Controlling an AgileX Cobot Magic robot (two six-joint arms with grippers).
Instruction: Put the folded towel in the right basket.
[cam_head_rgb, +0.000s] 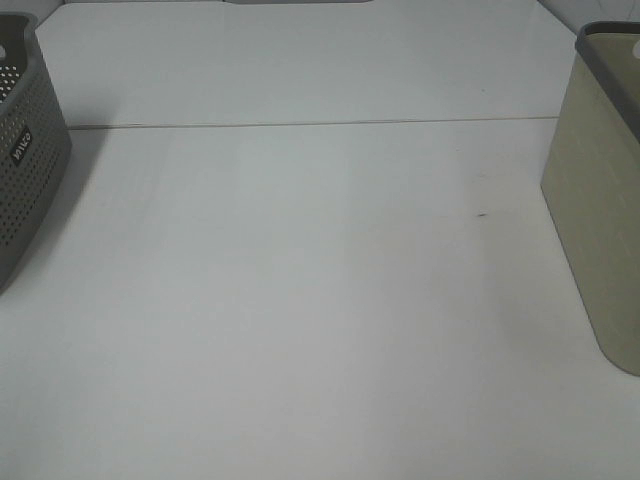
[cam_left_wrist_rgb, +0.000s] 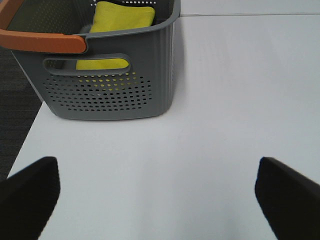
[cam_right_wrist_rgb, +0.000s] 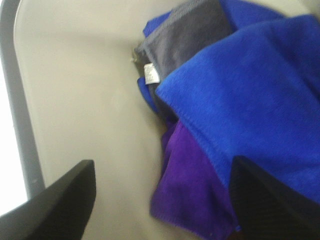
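The right basket is beige with a grey rim and stands at the table's right edge. In the right wrist view its inside holds a folded blue towel lying on top of a grey towel and a purple towel. My right gripper is open and empty, inside or just over this basket, above the towels. My left gripper is open and empty over the white table, facing the left basket. Neither gripper shows in the exterior high view.
The left basket is grey and perforated, with an orange handle, and holds a yellow towel. The white table has a seam across its far part. Dark floor lies past the table's left edge.
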